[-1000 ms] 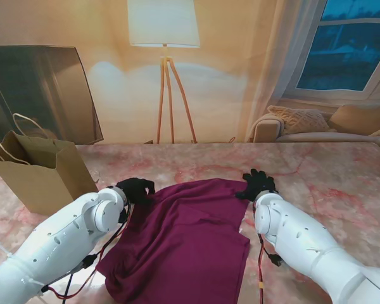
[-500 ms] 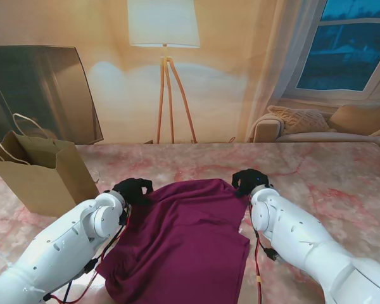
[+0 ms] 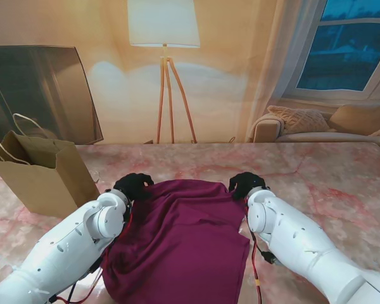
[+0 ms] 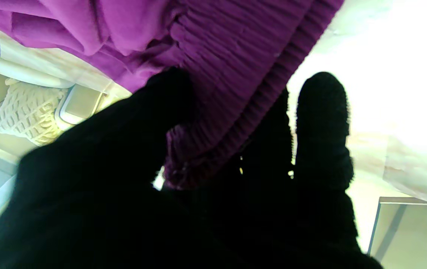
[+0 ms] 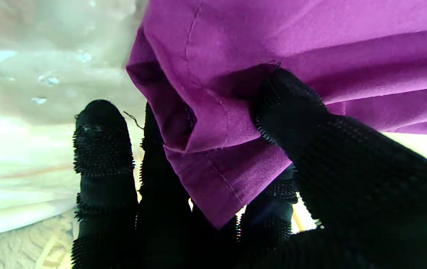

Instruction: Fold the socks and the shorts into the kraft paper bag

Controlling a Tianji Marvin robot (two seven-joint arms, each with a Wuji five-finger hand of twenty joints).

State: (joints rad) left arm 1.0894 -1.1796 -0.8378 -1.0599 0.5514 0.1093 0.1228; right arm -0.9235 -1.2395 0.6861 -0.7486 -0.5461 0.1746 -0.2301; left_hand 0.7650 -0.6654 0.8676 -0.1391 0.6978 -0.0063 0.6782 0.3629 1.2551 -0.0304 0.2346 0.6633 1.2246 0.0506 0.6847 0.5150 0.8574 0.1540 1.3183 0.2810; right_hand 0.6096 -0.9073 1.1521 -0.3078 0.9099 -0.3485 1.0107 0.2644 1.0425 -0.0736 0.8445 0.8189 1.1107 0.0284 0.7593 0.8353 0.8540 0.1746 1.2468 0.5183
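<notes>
A desk [image 3: 342, 183] with a pink marbled top fills the near half of the stand view. Behind it, at about twelve o'clock, a floor lamp [image 3: 164, 25] stands on three slim wooden legs, its pale shade lit and throwing a soft glow on the cream wall [image 3: 228, 82]. At about ten o'clock a dark, glossy panel [image 3: 38, 88] leans against that wall. At about two o'clock a window [image 3: 351, 44] shows deep blue dusk outside, with a sheer curtain [image 3: 282, 50] hanging just beside it. Beneath the window sits a sofa [image 3: 285, 130] carrying a knitted cream cushion [image 3: 297, 119] and a tan cushion [image 3: 361, 118].
</notes>
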